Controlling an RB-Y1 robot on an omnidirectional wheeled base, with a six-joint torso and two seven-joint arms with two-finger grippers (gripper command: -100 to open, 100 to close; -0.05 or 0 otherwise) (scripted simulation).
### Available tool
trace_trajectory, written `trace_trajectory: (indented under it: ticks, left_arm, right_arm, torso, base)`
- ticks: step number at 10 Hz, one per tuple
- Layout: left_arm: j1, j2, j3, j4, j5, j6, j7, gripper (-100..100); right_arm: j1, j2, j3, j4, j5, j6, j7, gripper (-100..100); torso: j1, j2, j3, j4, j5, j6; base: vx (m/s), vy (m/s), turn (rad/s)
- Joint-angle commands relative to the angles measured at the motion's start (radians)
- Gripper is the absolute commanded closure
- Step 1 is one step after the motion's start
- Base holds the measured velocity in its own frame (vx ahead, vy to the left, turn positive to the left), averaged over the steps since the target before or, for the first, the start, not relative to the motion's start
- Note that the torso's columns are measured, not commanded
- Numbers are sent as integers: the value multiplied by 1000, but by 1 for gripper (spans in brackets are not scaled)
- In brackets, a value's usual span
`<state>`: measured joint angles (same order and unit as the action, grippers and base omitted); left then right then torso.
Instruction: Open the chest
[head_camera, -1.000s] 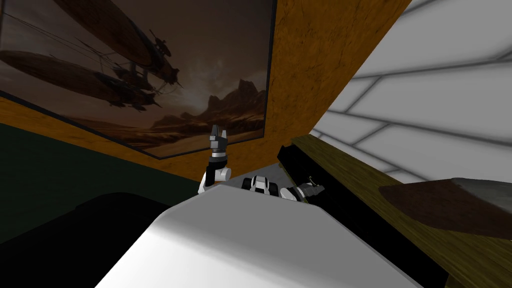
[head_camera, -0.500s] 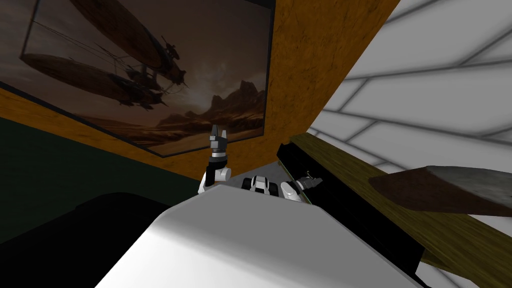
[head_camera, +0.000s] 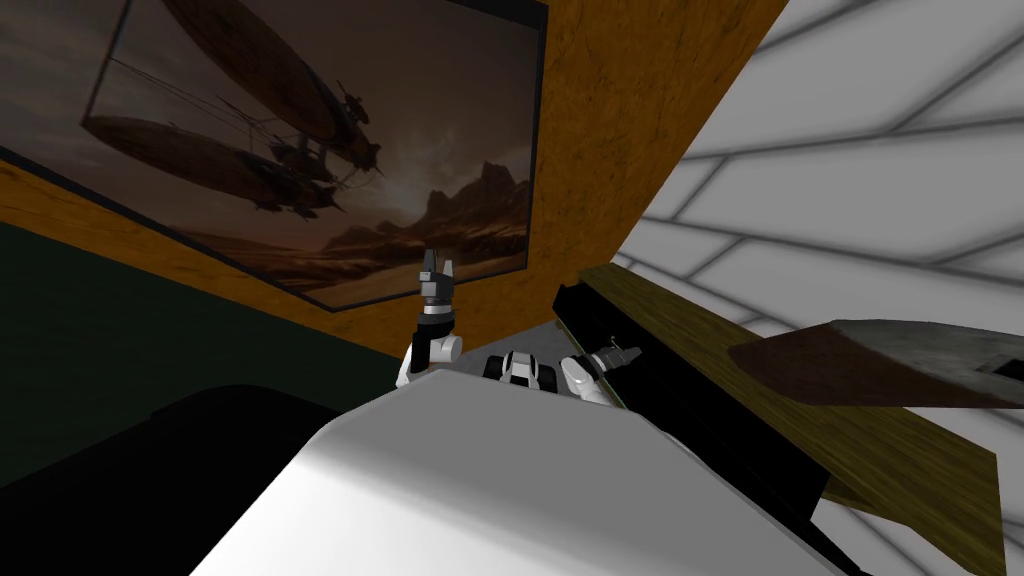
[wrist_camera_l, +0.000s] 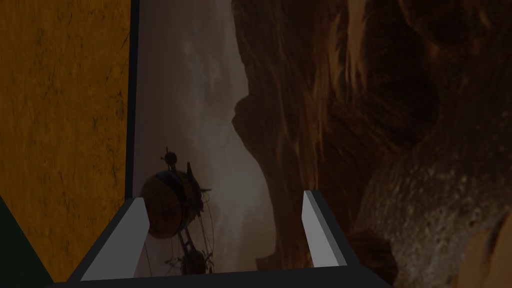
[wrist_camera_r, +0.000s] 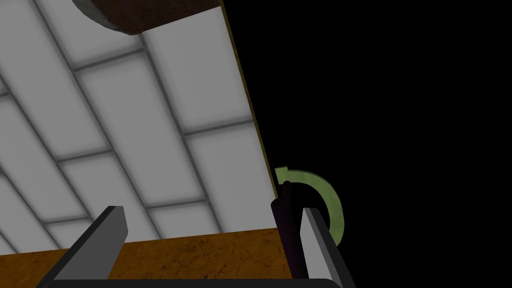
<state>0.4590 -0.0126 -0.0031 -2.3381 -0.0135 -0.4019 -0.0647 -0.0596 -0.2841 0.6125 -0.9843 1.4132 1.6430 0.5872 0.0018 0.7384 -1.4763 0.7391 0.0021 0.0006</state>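
The chest (head_camera: 690, 335) lies close at my right, black under its olive lid. Its green curved handle (wrist_camera_r: 327, 200) sits just beside one finger of my right gripper (wrist_camera_r: 211, 212), whose fingers are spread, holding nothing. My left gripper (head_camera: 436, 262) is raised before a painting (head_camera: 400, 130), fingers apart and empty.

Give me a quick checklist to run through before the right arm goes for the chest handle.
1. The right gripper has its fingers open: ok.
2. The handle sits centred between those fingers: not ok; the green ring lies at one finger, off the middle of the gap.
3. The lid is shut and not yet raised: cannot tell.
4. The left gripper is away from the lid: ok; it is up by the painting, fingers open.
5. The brown thing above the lid is out of the lid's path: cannot tell.
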Motion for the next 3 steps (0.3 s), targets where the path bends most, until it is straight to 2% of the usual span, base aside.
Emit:
trace_trajectory:
  ticks: [1,3]
  left_arm:
    - [0,0,0,0,0,0,0,0]
    - [0,0,0,0,0,0,0,0]
  right_arm:
    - [1,0,0,0,0,-1,0,0]
    - [1,1,0,1,-1,-1,0,0]
  torso:
    - [-1,0,0,0,-1,0]
    - [-1,0,1,0,-1,-1]
  base:
    - [0,0,0]
    - [0,0,0]
